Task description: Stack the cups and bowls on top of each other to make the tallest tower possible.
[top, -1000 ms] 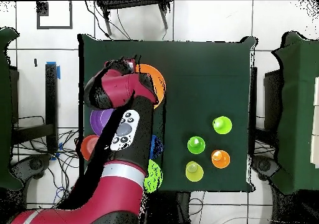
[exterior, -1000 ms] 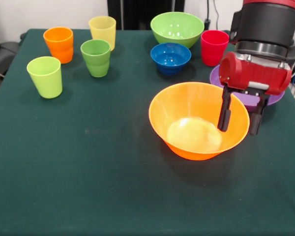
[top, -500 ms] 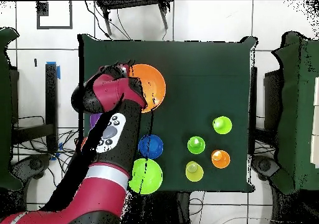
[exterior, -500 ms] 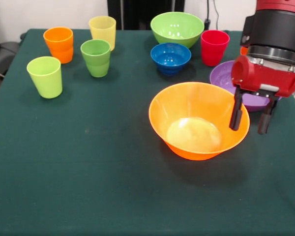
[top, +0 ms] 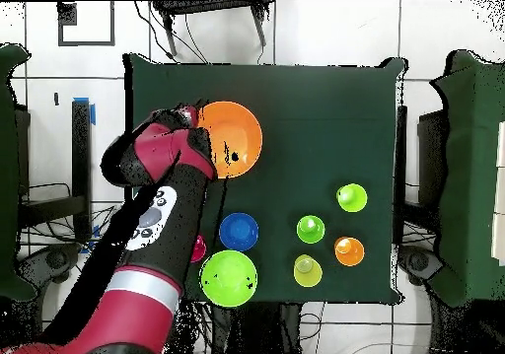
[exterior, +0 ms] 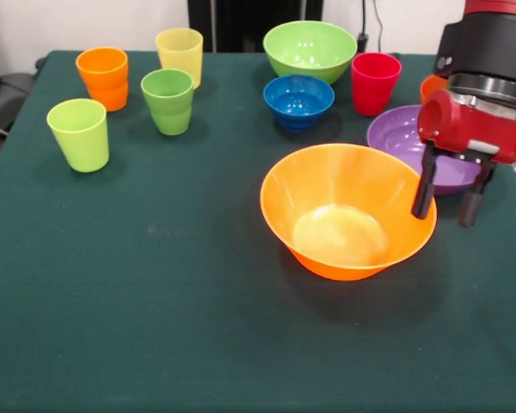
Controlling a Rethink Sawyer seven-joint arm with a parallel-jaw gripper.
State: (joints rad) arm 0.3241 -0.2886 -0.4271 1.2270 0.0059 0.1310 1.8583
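Dark green cloth table (exterior: 155, 327) — white tiled floor (top: 325, 33) all around

No legible text, label, brand, number or sign appears in either view. The glossy plastic bowls and smooth plastic cups are plain and unmarked, as is the dark green table cloth (exterior: 155, 301). The pale oval panel (top: 148, 219) on the red robot arm, toward 8 o'clock in the overhead view, shows only small dark marks that cannot be read.
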